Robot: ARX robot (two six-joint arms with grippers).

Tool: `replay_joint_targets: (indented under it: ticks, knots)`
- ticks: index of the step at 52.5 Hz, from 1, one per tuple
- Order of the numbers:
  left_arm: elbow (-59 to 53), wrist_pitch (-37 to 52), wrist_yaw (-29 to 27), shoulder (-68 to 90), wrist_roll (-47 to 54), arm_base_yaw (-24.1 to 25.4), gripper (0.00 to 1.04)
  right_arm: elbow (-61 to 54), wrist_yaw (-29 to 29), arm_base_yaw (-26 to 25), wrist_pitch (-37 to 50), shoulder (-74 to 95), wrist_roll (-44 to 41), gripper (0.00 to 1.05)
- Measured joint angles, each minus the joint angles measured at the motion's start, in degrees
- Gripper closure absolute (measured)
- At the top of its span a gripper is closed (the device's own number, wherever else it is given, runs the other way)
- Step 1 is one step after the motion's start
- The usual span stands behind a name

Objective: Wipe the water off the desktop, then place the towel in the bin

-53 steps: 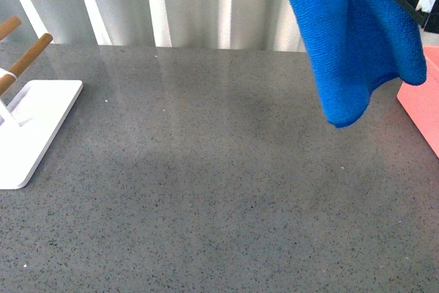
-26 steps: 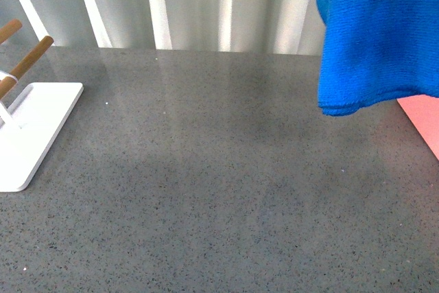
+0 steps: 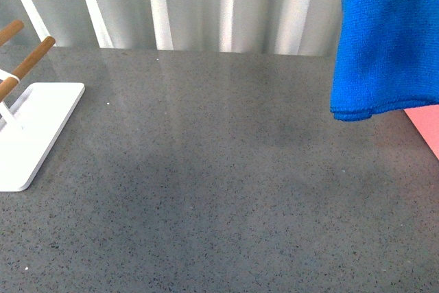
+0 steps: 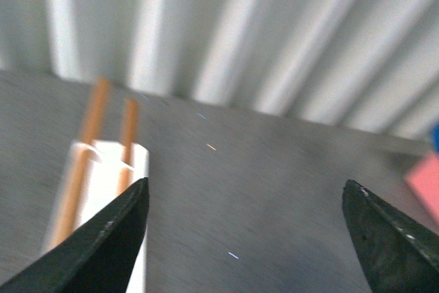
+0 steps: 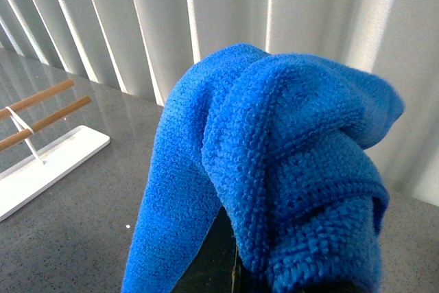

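Towel [image 3: 384, 39] hangs clamped in right gripper [image 5: 221, 269], held above desktop [image 3: 206, 169] near bin [image 3: 426, 128] for dropping; left gripper [image 4: 243, 238] gapes empty.

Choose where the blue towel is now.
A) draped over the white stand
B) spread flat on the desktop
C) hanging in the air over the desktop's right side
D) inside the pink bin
C: the towel hangs clear of the desktop, its hem in the air near the bin.
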Motion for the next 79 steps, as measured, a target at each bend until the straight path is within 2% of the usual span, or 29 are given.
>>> replay_joint_targets:
  ticks: [4, 7, 18, 25, 32, 35, 40, 49, 79]
  knots:
    - [-4.39, 8.28, -10.03, -2.23, 4.5, -2.32, 0.31, 0.0, 0.57, 0.17, -0.59, 0.0, -0.2, 1.01]
    - [-6.19, 9.57, -13.9, -4.02, 6.03, -3.76, 0.41, 0.0, 0.57, 0.22, -0.77, 0.0, -0.33, 1.01]
    - [-10.99, 8.68, -18.86, -10.1, 8.15, -7.72, 0.73, 0.0, 0.55, 0.09, -0.87, 0.0, -0.42, 1.01]
    - [-13.9, 6.27, -21.53, -15.39, 8.48, -10.54, 1.02, 0.0, 0.48, -0.04, -0.87, -0.02, -0.42, 1.01]
    - [-16.0, 3.17, -23.8, -20.52, 8.9, -12.76, 1.01, 0.0, 0.39, -0.35, -1.22, -0.5, -0.39, 1.01]
    - [-16.68, 1.55, -28.35, -22.77, 8.92, -16.26, 1.01, 0.0, 0.31, -0.44, -1.29, -0.9, -0.39, 1.01]
    - [-17.55, -0.63, -28.96, -25.99, 8.94, -18.27, 1.01, -0.02, 0.2, -0.57, -1.57, -1.01, -0.44, 1.01]
    - [-19.04, -1.29, -29.27, -29.64, 8.96, -18.47, 1.01, -0.24, 0.42, -0.24, -1.9, -1.01, -0.66, 1.01]
    - [-19.06, -13.05, -29.22, -41.72, 8.96, -18.47, 1.01, -0.63, 1.29, 1.01, -2.23, -1.01, -1.05, 1.01]
